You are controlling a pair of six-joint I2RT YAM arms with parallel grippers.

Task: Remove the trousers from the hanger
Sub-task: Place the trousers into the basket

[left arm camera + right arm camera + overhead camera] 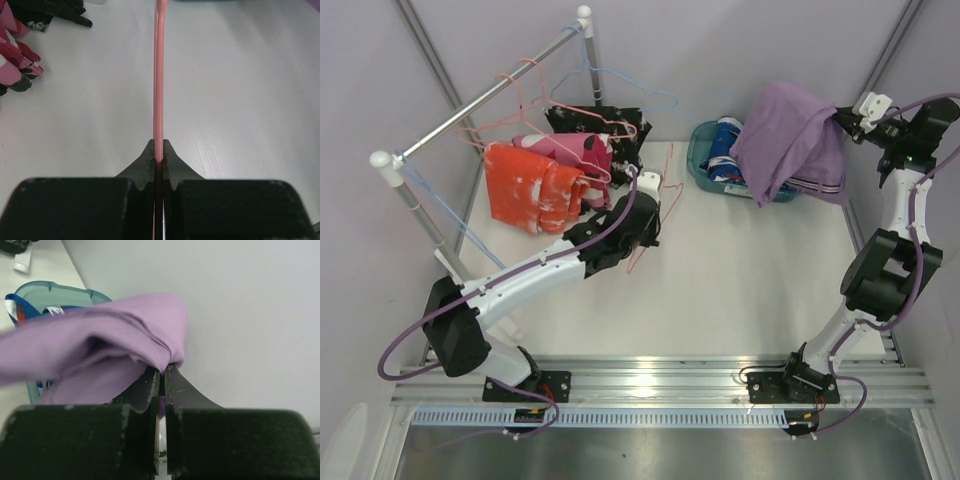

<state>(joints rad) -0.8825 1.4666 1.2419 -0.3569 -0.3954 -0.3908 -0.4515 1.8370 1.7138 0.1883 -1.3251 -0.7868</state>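
Right gripper (162, 374) pinching lavender cloth trousers (788, 140), holding them above teal plastic basket (700, 152). Left gripper (160, 152) clamping thin pink wire hanger (159, 75) over white tabletop (750, 280). Risk: lavender cloth is draping past basket edge and, if released here, probably sliding out onto tabletop.

Five pairs of trousers are counted. Three are hung on the one rail (485, 95): an orange pair (530, 185), a pink pair (582, 152) and a black pair (595, 122). One lavender pair (790, 140) is held up, and one blue patterned pair (725, 140) is seen in the single basket (698, 150). One pink hanger (159, 75) is seen off the rail. The bare hangers (665, 98) on the rail overlap and cannot be counted exactly. Two arms are seen, a left arm (530, 275) and a right arm (880, 270).
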